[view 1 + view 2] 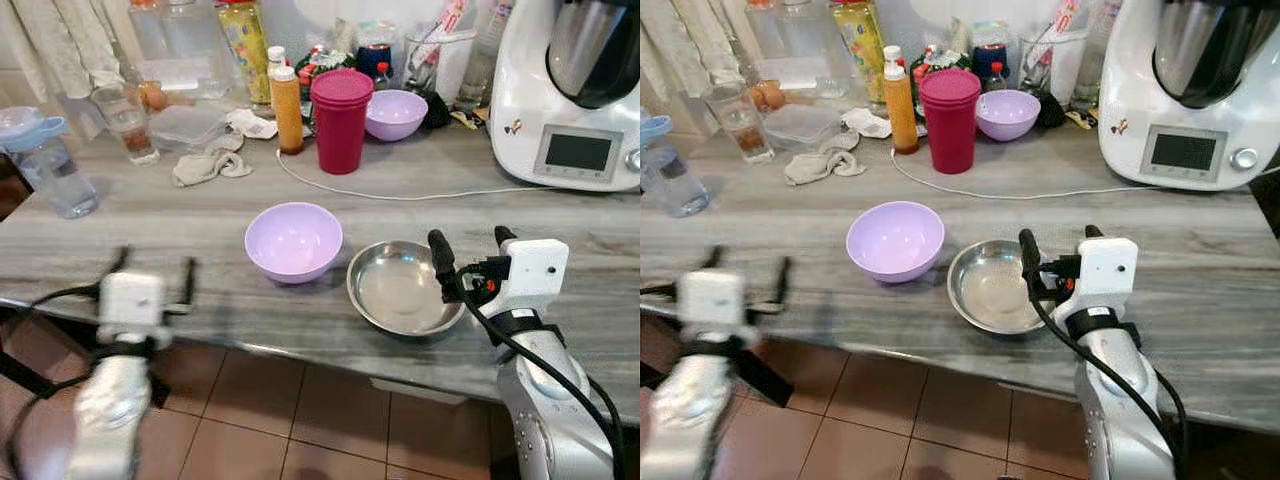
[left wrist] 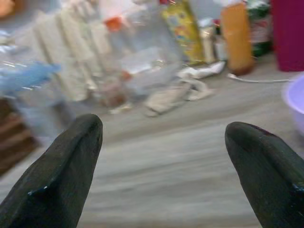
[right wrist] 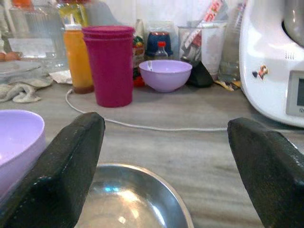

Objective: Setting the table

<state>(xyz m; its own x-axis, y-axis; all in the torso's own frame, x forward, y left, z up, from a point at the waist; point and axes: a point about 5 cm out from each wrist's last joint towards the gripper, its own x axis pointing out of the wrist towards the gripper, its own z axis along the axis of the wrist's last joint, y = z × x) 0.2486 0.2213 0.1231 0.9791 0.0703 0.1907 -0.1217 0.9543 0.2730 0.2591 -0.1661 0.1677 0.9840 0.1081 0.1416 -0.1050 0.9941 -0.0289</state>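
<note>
gleaming beside the lilac bowl (image 1: 293, 241), shallow steel bowl (image 1: 401, 288) under wide-spread, empty right pincer (image 1: 470, 251).

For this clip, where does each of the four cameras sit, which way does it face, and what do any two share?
Left eye: on the head, looking down at the counter; both arms show, right claw at the steel bowl.
Right eye: same head, same scene; left claw at the counter edge.
Left wrist: along its open fingers across the counter toward the cloth.
Right wrist: along its open fingers over the steel bowl, toward the red cups.
Shared: the red cups and near purple bowl.
</note>
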